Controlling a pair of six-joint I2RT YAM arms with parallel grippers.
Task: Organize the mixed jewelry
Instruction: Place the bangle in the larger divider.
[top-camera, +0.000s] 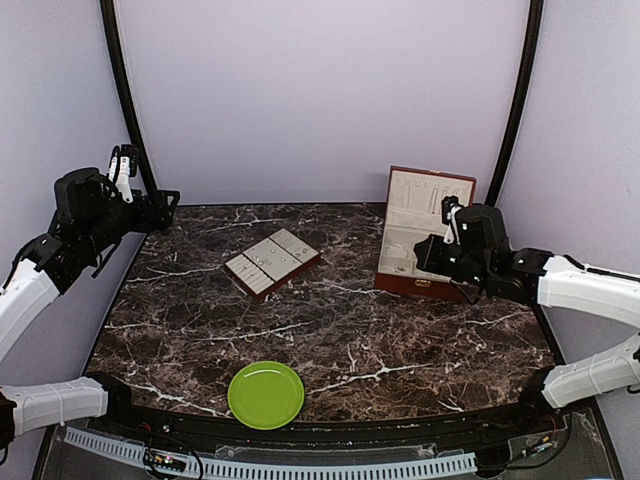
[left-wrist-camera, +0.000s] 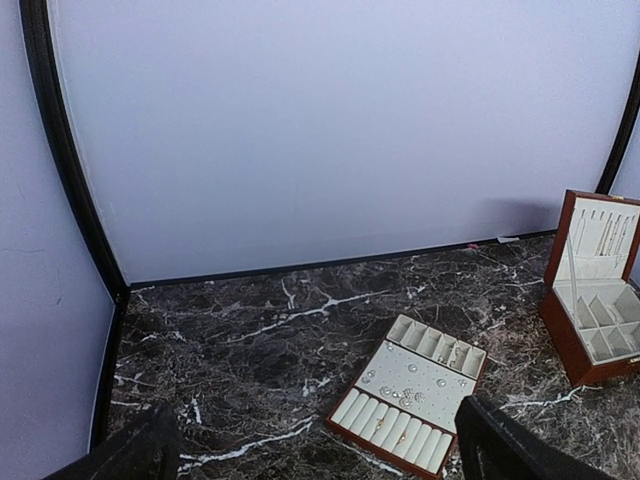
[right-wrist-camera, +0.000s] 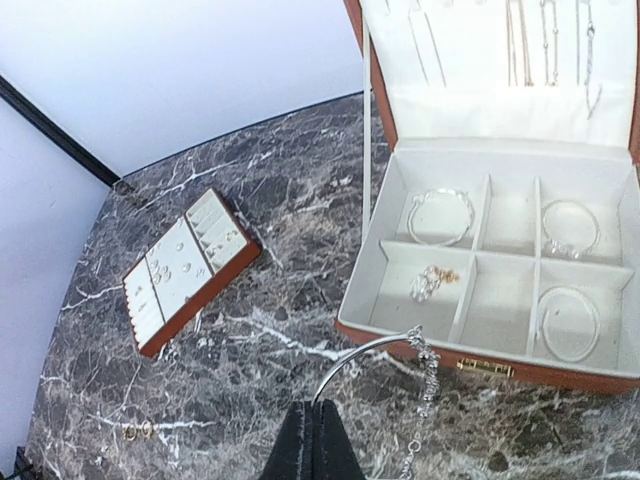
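Clamping silver bangle (right-wrist-camera: 350, 358), right jaws together; bangle arcs forward toward box (right-wrist-camera: 560, 372); left jaws apart.

Marble table (top-camera: 400, 340): tray (top-camera: 272, 262) centre, open box (top-camera: 428, 200) right, green plate (top-camera: 266, 394) near edge.

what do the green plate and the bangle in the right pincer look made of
The green plate: probably plastic or glazed ceramic, given its uniform lime colour and glossy highlight. The bangle, held by the shut right pincer: apparently polished silvery metal, thin and bright.
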